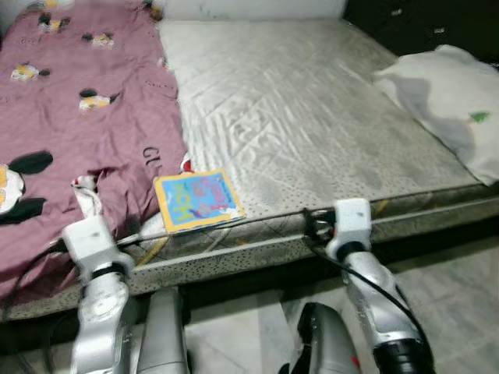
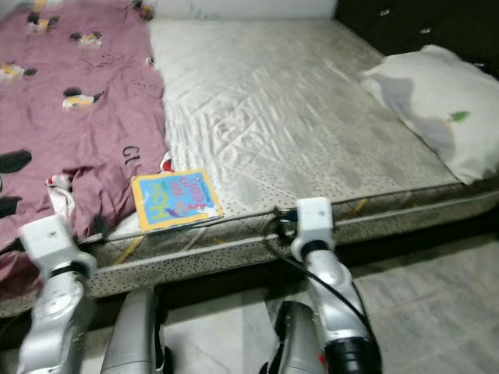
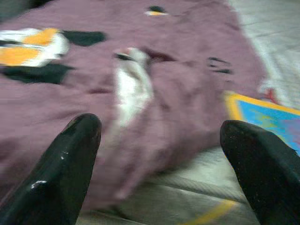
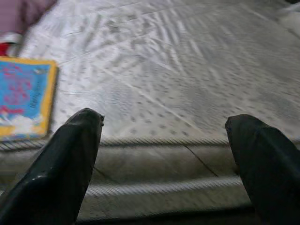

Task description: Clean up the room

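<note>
Left gripper (image 3: pixel 159 154): fingers spread wide and holding nothing, poised at the near edge of the bed, aimed at the rumpled bedsheet.
Right gripper (image 4: pixel 164 159): likewise gaping and empty, facing the bare mattress's piped edge.
Book (image 1: pixel 196 201): a yellow-bordered, blue-covered children's book lying flat near the mattress edge, ahead of and between the two grippers, nearer the left one.
Bedsheet (image 1: pixel 78 117): mauve with cartoon prints, bunched over the mattress half ahead of the left gripper, its hem just beside the book.
Mattress (image 1: pixel 312 117): grey, quilted, uncovered ahead of the right gripper.
Pillow (image 1: pixel 452 101): white, at the right end of the bed, well apart from the right gripper, on its outer side.
Floor (image 1: pixel 452 296): pale tile below the arms.
</note>
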You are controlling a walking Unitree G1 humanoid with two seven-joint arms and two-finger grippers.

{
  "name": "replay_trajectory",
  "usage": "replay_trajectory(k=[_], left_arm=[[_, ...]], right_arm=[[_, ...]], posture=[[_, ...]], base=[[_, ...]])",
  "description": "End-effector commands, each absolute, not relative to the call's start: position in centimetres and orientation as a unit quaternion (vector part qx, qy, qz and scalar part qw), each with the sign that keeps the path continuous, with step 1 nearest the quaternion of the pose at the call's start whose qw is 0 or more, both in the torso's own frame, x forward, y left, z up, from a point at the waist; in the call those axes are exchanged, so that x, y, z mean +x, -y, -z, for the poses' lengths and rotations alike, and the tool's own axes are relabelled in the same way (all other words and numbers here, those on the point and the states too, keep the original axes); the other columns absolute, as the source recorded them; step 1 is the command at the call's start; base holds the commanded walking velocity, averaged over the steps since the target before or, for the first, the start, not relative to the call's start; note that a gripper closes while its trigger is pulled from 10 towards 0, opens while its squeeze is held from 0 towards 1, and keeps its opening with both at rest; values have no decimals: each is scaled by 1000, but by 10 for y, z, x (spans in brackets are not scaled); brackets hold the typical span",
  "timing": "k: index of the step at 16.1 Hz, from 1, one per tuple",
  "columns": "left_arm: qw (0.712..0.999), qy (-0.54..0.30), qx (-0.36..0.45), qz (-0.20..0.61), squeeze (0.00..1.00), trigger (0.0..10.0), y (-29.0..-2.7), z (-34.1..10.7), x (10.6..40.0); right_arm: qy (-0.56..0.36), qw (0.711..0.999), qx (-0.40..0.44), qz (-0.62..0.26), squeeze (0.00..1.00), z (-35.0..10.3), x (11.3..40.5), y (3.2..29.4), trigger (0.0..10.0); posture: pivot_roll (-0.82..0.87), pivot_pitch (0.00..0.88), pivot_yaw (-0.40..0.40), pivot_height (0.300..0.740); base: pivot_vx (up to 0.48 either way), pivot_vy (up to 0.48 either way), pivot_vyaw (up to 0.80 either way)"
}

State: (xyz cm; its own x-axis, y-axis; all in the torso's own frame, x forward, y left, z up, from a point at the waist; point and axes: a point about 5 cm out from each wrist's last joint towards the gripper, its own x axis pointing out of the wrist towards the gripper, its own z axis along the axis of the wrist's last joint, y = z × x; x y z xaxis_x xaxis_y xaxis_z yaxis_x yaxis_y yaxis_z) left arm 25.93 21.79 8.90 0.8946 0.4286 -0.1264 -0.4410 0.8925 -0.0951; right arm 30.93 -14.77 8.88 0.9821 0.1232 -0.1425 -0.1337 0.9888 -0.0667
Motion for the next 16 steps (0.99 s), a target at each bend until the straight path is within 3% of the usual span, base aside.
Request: replay_trajectory(k=[1,6,8,11,14,16], left_arm=[[971,-51,-64,-223,0,10000,-218,-90,261],[979,-48,-73,-185,0,10000,-217,-90,273],[982,-50,-76,-163,0,10000,-211,-93,279],[987,-33,-61,-143,0,10000,-207,-98,289],[984,-45,-83,-151,0,10000,-202,-93,287],[984,-51,-79,-152,0,10000,-201,-92,287]], right_arm=[[-66,995,-43,-57,0,-91,310,153,10000],[-60,996,-47,-50,0,-92,312,160,10000],[-61,995,-54,-55,0,-94,316,159,10000],[-38,994,-83,-55,0,-105,326,163,10000],[-48,994,-97,-21,0,-103,325,188,10000],[-48,994,-100,-21,0,-102,325,189,10000]], posture=[[-33,113,-61,553],[-35,83,-63,553],[-41,54,-51,553],[-61,86,-54,553],[-61,84,-51,553],[-61,87,-48,553]], base=[[0,0,0],[0,0,0],[298,0,0],[294,0,0],[0,0,0],[0,0,0]])
